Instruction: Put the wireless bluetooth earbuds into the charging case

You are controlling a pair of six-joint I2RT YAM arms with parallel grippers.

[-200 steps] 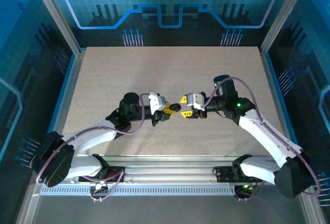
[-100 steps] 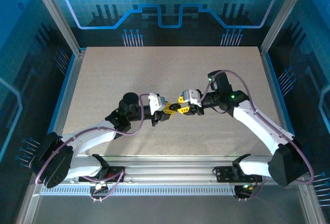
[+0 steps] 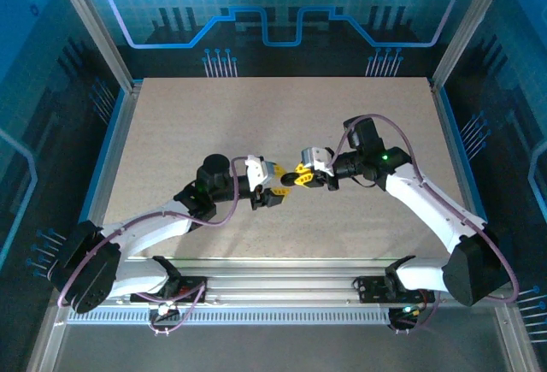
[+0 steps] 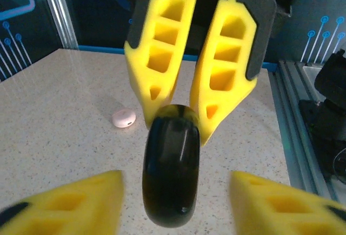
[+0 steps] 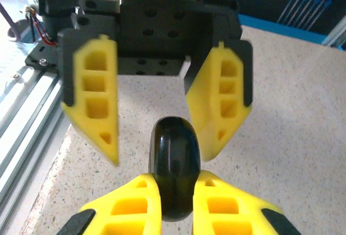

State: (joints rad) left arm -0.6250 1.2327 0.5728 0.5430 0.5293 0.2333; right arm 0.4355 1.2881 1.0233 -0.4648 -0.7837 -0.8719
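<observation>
The charging case's black round disc (image 5: 174, 165) hangs edge-on above the table between both arms. My right gripper (image 5: 175, 178) is shut on it, its yellow fingers (image 4: 162, 84) pinching the disc's far end in the left wrist view. My left gripper (image 4: 174, 176) is open, with its fingers (image 5: 97, 94) standing apart on either side of the disc (image 4: 171, 170) without touching it. In the top view the two grippers meet at the table's middle (image 3: 289, 181). A small pale pink rounded piece (image 4: 124, 118) lies on the table beyond; I cannot tell whether it is the case's pink body or an earbud.
The speckled beige table (image 3: 273, 124) lies wide and bare behind the grippers. A blue-edged metal frame (image 3: 115, 132) borders it, and an aluminium rail (image 5: 32, 111) runs along the near edge by the arm bases.
My right arm moved slightly left to meet the left gripper and closed on the black disc. The left gripper, shut on the disc before, has opened.
</observation>
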